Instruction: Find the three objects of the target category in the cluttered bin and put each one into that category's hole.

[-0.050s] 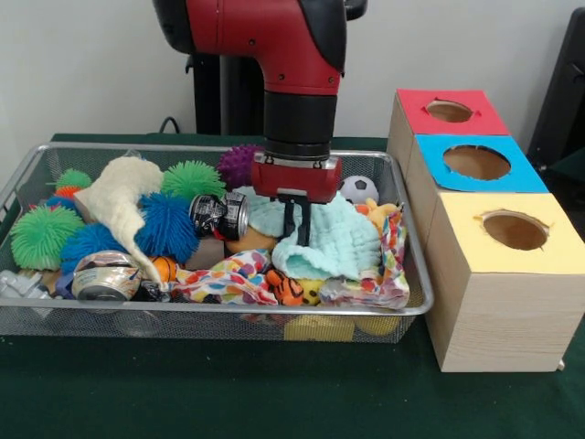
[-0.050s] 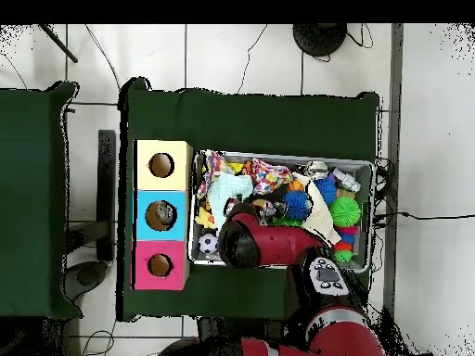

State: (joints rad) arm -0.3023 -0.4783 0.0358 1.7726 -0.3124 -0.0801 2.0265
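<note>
Green-clothed table (image 1: 183,393); wire bin (image 1: 219,315) packed with toys. Gripper (image 1: 296,240) down at bin's middle, fingers together pinching the mint cloth (image 1: 338,240), probably to uncover buried targets

Red arm (image 1: 274,37) with black joint sections, red-cased gripper (image 1: 295,224) with black fingers

The wire bin (image 1: 416,306) of toys sits just beside three boxes (image 1: 498,274).

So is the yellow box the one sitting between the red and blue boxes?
No, the blue box sits in the middle, with the red box behind it and the yellow box nearest the camera.
</note>
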